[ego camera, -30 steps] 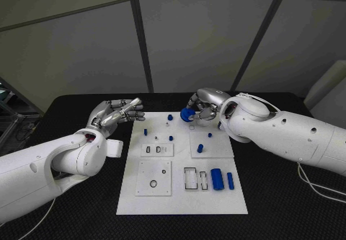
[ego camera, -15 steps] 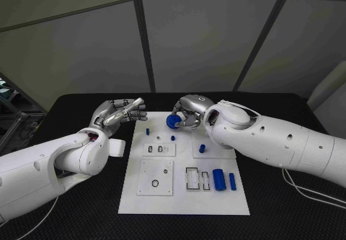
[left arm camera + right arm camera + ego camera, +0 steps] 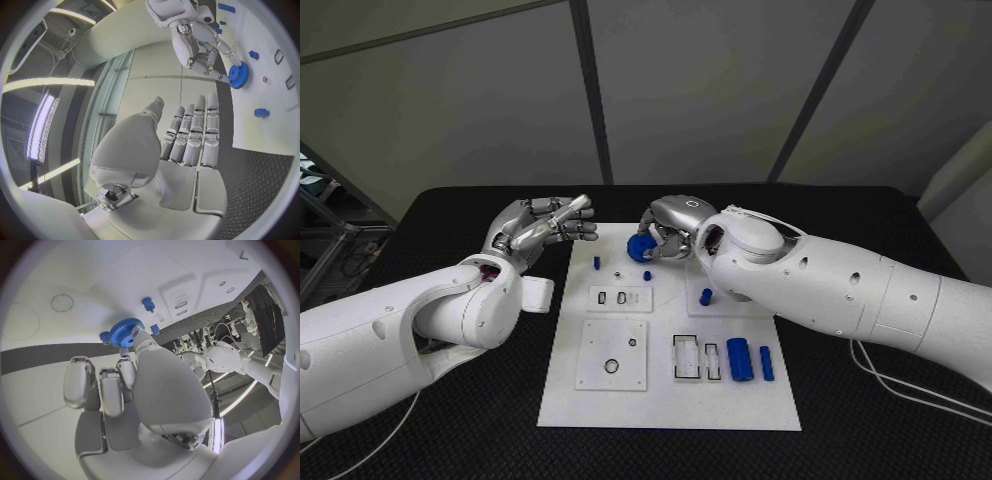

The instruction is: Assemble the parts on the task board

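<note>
Black desk (image 3: 459, 420) carries the task board (image 3: 668, 390). Right hand (image 3: 668, 228) fingers clamp a blue gear (image 3: 642, 248), probably light and rigid; grip its rim. Left hand (image 3: 538, 228) fingers apart, empty.

Two white glossy arms w/ rounded shells are coming in from lower left & right of head view. Left hand (image 3: 538, 225) & right hand (image 3: 671, 228) are showing silver metal, segmented fingers. Small dark holes are dotting right forearm shell; thin white cable is trailing at lower right. Reddish ring is showing at left wrist.
</note>
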### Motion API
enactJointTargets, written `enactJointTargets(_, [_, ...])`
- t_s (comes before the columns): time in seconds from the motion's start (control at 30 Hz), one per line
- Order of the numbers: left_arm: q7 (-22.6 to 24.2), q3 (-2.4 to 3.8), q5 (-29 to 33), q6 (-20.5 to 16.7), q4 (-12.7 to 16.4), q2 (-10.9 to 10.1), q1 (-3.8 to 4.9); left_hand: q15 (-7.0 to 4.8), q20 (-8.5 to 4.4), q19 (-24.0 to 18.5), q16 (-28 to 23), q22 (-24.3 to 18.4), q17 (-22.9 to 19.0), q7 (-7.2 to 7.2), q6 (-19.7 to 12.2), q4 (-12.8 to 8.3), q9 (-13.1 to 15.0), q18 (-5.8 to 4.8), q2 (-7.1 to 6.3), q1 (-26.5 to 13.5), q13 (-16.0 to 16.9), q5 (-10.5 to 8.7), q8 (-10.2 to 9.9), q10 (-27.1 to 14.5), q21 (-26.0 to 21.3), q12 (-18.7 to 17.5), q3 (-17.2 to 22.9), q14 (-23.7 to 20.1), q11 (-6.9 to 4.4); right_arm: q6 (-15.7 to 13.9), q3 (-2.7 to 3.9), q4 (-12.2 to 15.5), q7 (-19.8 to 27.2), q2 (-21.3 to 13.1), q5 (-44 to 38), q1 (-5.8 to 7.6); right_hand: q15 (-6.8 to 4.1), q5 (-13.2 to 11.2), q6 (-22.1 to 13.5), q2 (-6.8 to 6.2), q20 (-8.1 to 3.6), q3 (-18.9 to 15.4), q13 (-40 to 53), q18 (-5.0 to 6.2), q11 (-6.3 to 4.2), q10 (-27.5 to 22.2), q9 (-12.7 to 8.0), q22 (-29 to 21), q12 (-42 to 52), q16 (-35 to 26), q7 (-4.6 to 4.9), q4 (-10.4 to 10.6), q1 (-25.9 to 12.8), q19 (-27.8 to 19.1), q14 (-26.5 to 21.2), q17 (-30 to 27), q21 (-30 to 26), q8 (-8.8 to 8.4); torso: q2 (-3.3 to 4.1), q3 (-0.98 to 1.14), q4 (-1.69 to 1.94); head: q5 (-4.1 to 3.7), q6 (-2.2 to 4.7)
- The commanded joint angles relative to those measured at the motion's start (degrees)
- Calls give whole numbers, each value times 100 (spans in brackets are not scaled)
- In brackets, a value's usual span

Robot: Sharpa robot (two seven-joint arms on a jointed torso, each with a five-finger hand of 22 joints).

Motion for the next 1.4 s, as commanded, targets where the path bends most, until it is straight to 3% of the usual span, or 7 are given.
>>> enactJointTargets(0.03, [40,6,-33,41,20,-8,11,1,7,-38,-33,8,6,20,12,-38,-4,-70,38,8,-6,4,-18,3,35,-35,2,47,21,-4,3,-32,-37,36,-106,8,-32,40,86,11,8,20,-7,-32,3,2,11,0,-19,31,-45,-5,-53,20,494,931,35,-5,9,1,0,9,1])
enactJointTargets(0.27, [37,7,-33,41,19,-8,11,1,7,-38,-33,8,6,20,12,-38,-4,-70,38,8,-6,4,-18,3,35,-35,2,47,21,9,3,-102,-72,109,-117,5,-8,6,-5,-45,24,48,-78,-29,36,-59,-43,-20,-96,26,-1,6,-143,2,490,921,23,-139,0,3,-4,19,-16])
enactJointTargets(0.47, [34,7,-33,46,20,-6,11,1,7,-38,-33,8,6,20,12,-38,-4,-70,38,8,-6,4,-18,3,35,-35,2,47,21,26,3,-179,-116,163,-119,6,47,-30,-438,-115,77,100,-119,-27,95,-103,-165,-24,-144,32,56,-19,-221,-9,492,936,17,-496,-3,3,-4,21,-19])
enactJointTargets(0.97, [23,7,-33,58,18,1,11,5,9,-48,-45,9,13,21,14,-50,-4,-72,40,9,-6,3,-24,5,37,-41,7,39,22,234,3,-253,-136,205,-119,6,63,-84,-644,-188,99,113,-226,-18,109,-199,-175,-55,-253,27,64,-7,-358,-36,488,928,-3,-713,-2,4,-4,12,-13])
enactJointTargets(1.1, [22,7,-33,58,17,3,11,5,9,-48,-45,9,13,21,14,-50,-4,-72,40,9,-6,3,-24,5,37,-41,7,39,22,352,3,-242,-108,194,-72,6,69,-79,-629,-227,105,72,-222,-17,114,-195,-159,-55,-247,33,65,84,-538,-38,490,942,-5,-745,-3,5,-7,14,-20])
enactJointTargets(1.23, [21,7,-33,58,18,4,11,5,9,-51,-49,10,15,21,14,-54,-4,-73,40,10,-7,3,-26,5,38,-43,9,37,23,443,3,-221,-79,166,54,6,80,155,-508,-149,116,23,-178,-20,128,-160,-130,-41,-197,45,75,364,-971,-30,496,970,-1,-737,-3,8,-11,13,-21])
enactJointTargets(1.4, [24,7,-33,63,18,1,11,5,9,-51,-49,10,15,21,14,-54,-4,-73,40,10,-7,3,-26,5,38,-43,9,37,23,-131,3,-95,86,12,210,5,90,24,-426,-170,125,-5,-29,-29,138,-59,-115,7,-48,80,84,488,-1190,1,512,1048,22,-742,-6,11,-9,8,-10])
